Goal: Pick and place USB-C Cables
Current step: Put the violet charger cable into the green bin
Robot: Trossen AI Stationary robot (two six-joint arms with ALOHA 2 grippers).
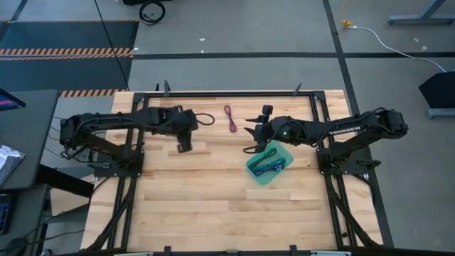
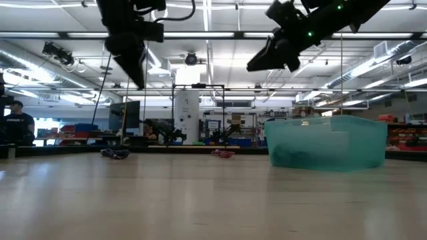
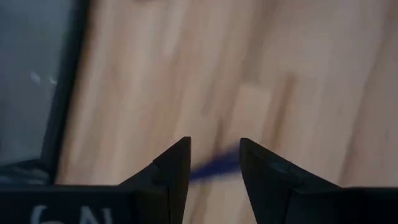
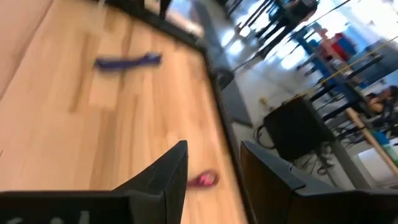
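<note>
A purple-blue USB-C cable (image 3: 211, 167) lies on the wooden table, also seen low on the table (image 2: 115, 154) and from the right wrist (image 4: 127, 61). My left gripper (image 3: 214, 142) hangs open well above it (image 2: 137, 79), over the table's left middle (image 1: 184, 146), and hides the cable in the high view. A maroon cable (image 1: 231, 118) lies near the far edge (image 4: 204, 180). The teal tray (image 1: 264, 180) holds several cables (image 1: 271, 167). My right gripper (image 1: 249, 140) is open and empty, raised beside the tray's far left corner (image 2: 267, 60).
A dark loop (image 1: 205, 119) of the left arm's own wire hangs above the table. A black frame (image 1: 234, 92) runs along the table's far edge and sides. Bare wood fills the near half of the table (image 1: 213, 206). The tray stands tall in the low view (image 2: 327, 143).
</note>
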